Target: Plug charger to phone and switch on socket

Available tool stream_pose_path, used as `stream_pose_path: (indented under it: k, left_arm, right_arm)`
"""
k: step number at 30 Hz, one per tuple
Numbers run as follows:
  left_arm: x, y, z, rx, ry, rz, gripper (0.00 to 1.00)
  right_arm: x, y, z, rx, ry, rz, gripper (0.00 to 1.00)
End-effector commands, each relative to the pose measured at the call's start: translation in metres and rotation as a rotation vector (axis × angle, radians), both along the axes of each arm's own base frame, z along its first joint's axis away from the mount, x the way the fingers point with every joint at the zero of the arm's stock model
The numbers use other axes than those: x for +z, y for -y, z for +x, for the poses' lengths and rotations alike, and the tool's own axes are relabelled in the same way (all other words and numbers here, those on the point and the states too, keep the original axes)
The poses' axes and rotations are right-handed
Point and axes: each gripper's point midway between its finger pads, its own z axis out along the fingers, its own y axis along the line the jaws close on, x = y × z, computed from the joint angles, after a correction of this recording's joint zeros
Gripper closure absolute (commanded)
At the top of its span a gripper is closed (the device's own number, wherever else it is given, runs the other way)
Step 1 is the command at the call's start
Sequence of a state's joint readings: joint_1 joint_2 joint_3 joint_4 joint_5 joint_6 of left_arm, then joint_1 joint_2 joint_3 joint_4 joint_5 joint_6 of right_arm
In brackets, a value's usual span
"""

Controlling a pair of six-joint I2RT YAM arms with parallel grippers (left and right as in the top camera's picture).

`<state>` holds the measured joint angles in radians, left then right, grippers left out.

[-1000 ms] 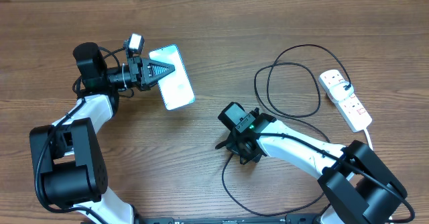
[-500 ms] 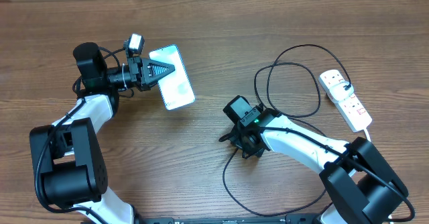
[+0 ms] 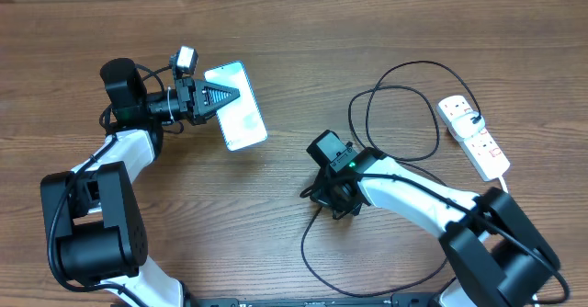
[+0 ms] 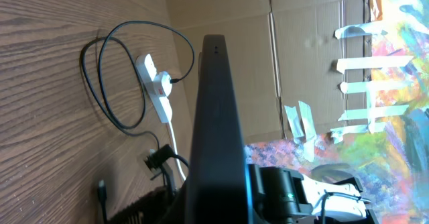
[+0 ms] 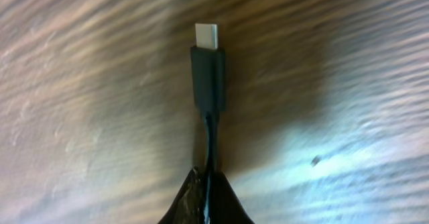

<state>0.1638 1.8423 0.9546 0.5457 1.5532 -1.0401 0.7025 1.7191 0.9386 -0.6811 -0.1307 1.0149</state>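
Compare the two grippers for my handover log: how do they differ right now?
The left gripper grips the phone by one long edge; the right gripper pinches the charger just behind its connector. The left sits far from the socket, the right nearer. Both are shut on something.

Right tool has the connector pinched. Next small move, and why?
Probably lift the right tool and carry the charger tip toward the phone, held at its edge by the left tool. The tip juts free ahead of that tool, far from the phone; the port isn't visible.
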Motion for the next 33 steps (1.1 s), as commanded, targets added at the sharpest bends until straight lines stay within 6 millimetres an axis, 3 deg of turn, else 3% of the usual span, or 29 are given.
stream_pose_path:
  k: [1,5,7,13,20,25,33]
  left_arm:
    - [0.007,0.001,0.0,-0.028,0.024,-0.005,0.96]
    - [0.007,0.003,-0.001,-0.034,0.008,-0.008,0.96]
    - [0.008,0.01,-0.003,-0.051,0.001,-0.009,0.96]
    - [0.008,0.047,-0.017,-0.15,0.012,-0.008,0.96]
    - [0.008,0.071,-0.028,-0.216,0.024,-0.007,0.96]
    - [0.008,0.072,-0.028,-0.218,0.023,-0.007,0.96]
    - [0.008,0.072,-0.028,-0.218,0.024,-0.007,0.96]
  right_arm:
    - [0.065,-0.04,-0.004,0.249,0.14,0.215,0.96]
    - [0.116,-0.063,-0.029,0.44,0.26,0.349,0.96]
    - [0.131,-0.072,-0.042,0.514,0.295,0.394,0.96]
    - [0.139,-0.087,-0.072,0.659,0.286,0.454,0.96]
    - [0.137,-0.086,-0.067,0.651,0.308,0.43,0.96]
    - [0.137,-0.085,-0.062,0.661,0.334,0.414,0.96]
    - [0.144,-0.078,-0.036,0.589,0.368,0.443,0.96]
